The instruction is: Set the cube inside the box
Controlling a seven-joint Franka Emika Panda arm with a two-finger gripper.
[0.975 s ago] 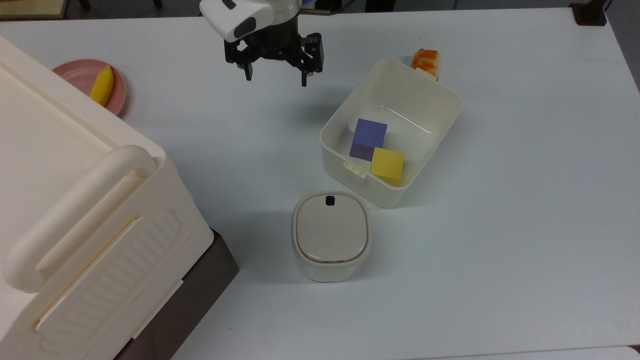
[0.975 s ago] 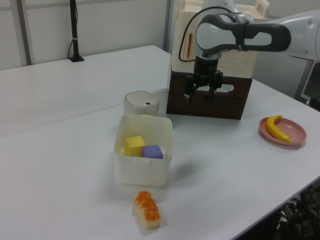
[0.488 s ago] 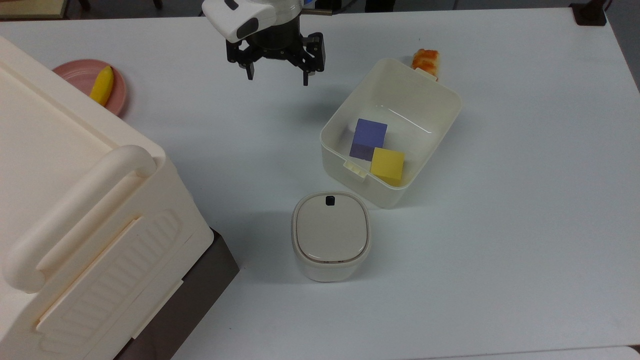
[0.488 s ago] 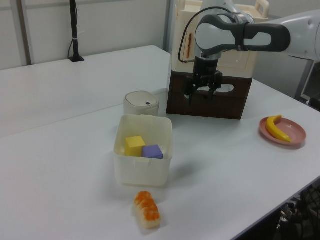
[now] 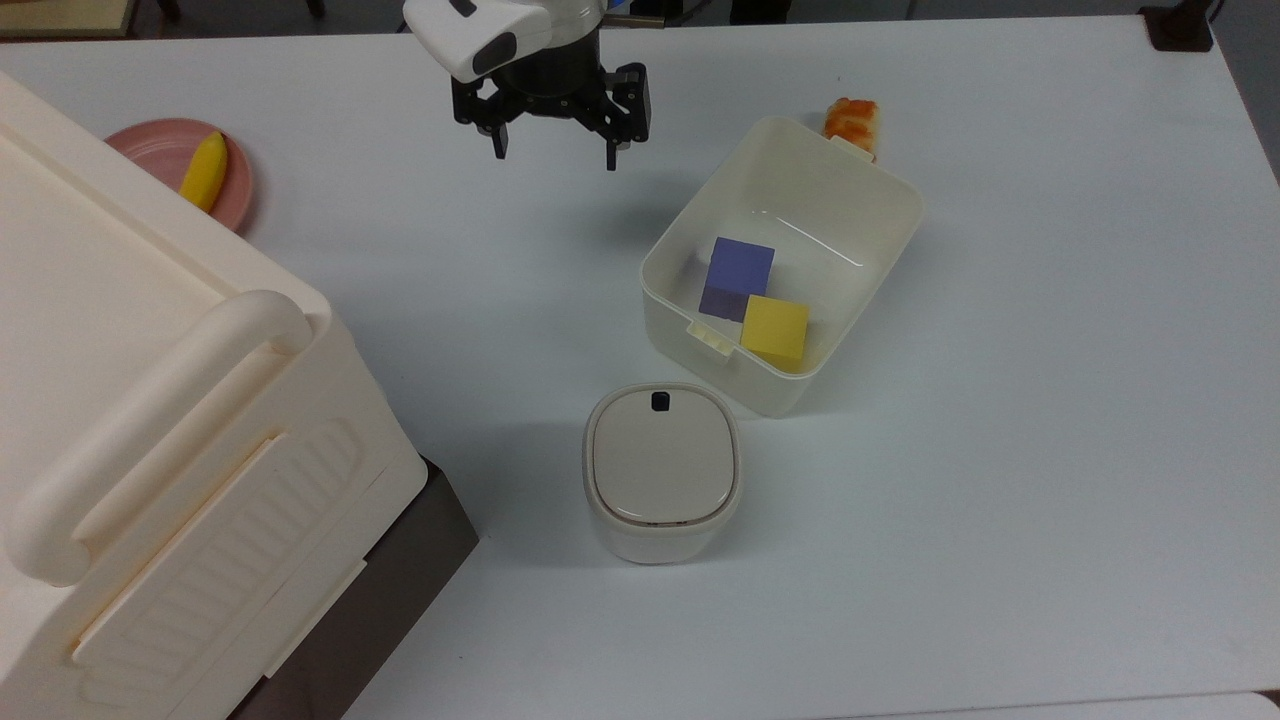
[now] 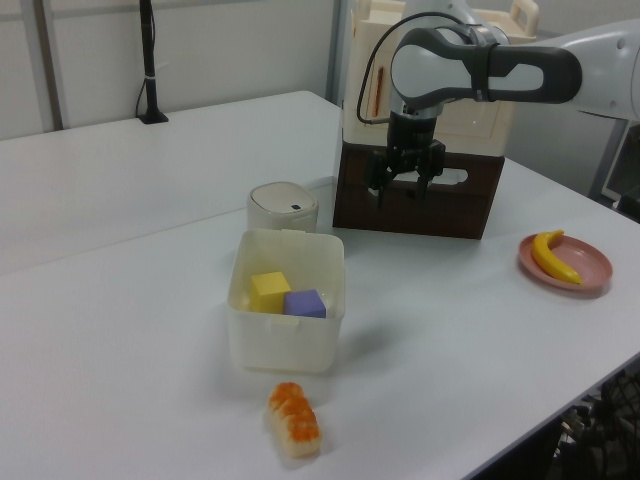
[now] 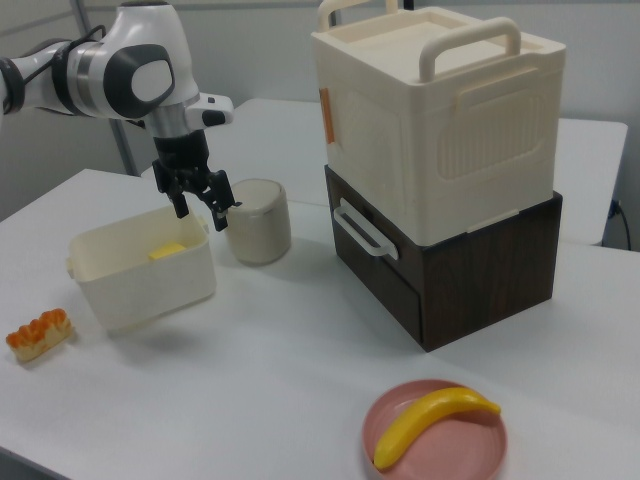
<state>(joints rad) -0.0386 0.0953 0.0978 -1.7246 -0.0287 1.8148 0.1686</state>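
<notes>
The box [image 5: 868, 262] is a low cream tub right of centre in the top view. Inside it lie a purple cube [image 5: 738, 270] and a yellow cube [image 5: 775, 328], touching each other. My gripper [image 5: 553, 158] hangs open above the bare table to the box's upper left in the top view, with nothing between its fingers. In the left view the gripper [image 6: 400, 192] is behind the box [image 6: 285, 345], where the yellow cube [image 6: 270, 290] and purple cube [image 6: 305, 302] sit side by side. The right view has the gripper [image 7: 203, 215] just above the box's [image 7: 150, 285] far corner.
A small rounded bin with a lid [image 5: 662, 470] stands close below the box in the top view. A large cream crate [image 5: 150, 400] on a dark brown drawer unit [image 5: 400, 560] fills the left. A pink plate with a banana [image 5: 205, 170] and a sushi piece [image 5: 850, 120] lie on the table.
The open gripper has not moved. Both cubes and the box have stayed put.
</notes>
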